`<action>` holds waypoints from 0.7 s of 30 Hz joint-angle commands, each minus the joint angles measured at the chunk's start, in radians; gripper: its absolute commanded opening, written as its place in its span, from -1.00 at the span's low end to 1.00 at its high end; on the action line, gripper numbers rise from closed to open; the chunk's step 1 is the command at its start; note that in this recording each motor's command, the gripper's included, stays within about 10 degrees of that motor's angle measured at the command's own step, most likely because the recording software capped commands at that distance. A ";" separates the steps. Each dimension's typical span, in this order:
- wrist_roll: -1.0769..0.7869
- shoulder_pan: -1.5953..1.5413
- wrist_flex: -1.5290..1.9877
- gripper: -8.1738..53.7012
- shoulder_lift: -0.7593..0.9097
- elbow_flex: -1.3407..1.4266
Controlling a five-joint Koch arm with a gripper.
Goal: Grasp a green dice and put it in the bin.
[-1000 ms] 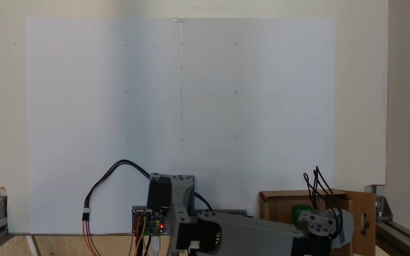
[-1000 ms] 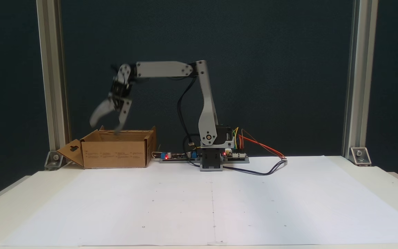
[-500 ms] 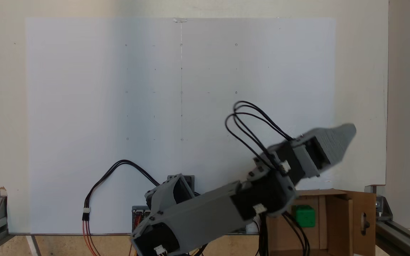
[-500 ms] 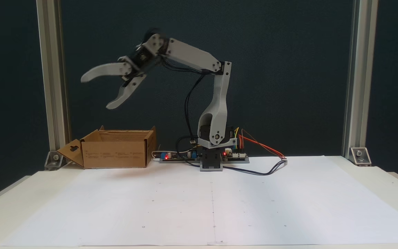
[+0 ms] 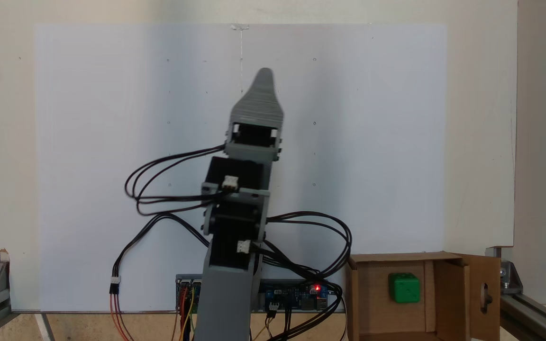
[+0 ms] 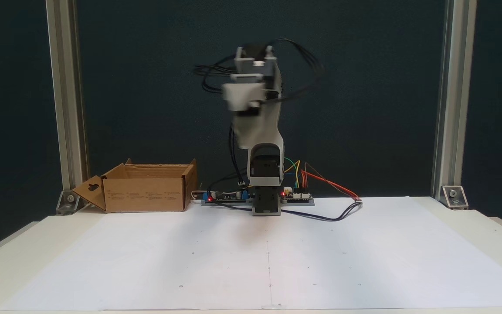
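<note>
The green dice [image 5: 404, 287] lies on the floor of the bin [image 5: 458, 284], a brown cardboard box with open flaps. From the front, the bin [image 6: 146, 194] stands at the left beside the arm's base, and its wall hides the dice. My gripper [image 5: 264, 76] is far from the bin, held high over the middle of the paper and pointing away from the base. From above, one jaw covers the other. Seen from the front, the gripper [image 6: 243, 98] faces the camera and is blurred, and nothing shows between its jaws.
A white paper sheet [image 6: 268, 257] with small grid marks covers the table. Controller boards [image 6: 296, 197] and loose black cables [image 5: 311, 227] sit around the arm's base. Aluminium posts [image 6: 61, 109] stand at the table's back corners.
The arm has swung away from above the bin to the centre line and stands raised over the paper. The green dice stays inside the bin.
</note>
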 commanded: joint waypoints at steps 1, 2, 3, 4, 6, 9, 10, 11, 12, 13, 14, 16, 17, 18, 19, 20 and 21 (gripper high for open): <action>0.051 -0.086 -0.092 0.72 0.066 0.020; 0.051 -0.118 -0.132 0.72 0.089 0.052; 0.051 -0.141 -0.167 0.72 0.112 0.081; 0.051 -0.156 -0.204 0.72 0.133 0.109; 0.051 -0.169 -0.284 0.71 0.170 0.163; 0.051 -0.155 -0.418 0.71 0.227 0.253; 0.051 -0.144 -0.461 0.71 0.250 0.284; 0.051 -0.138 -0.506 0.71 0.275 0.314; 0.051 -0.137 -0.547 0.71 0.304 0.342; 0.051 -0.135 -0.592 0.71 0.330 0.373; 0.051 -0.137 -0.636 0.72 0.344 0.405; 0.051 -0.135 -0.722 0.75 0.350 0.468; 0.048 -0.135 -0.764 0.76 0.351 0.500; 0.048 -0.132 -0.805 0.77 0.351 0.532; 0.046 -0.129 -0.846 0.78 0.351 0.568; 0.046 -0.121 -0.891 0.78 0.351 0.609; 0.041 -0.114 -0.935 0.78 0.351 0.652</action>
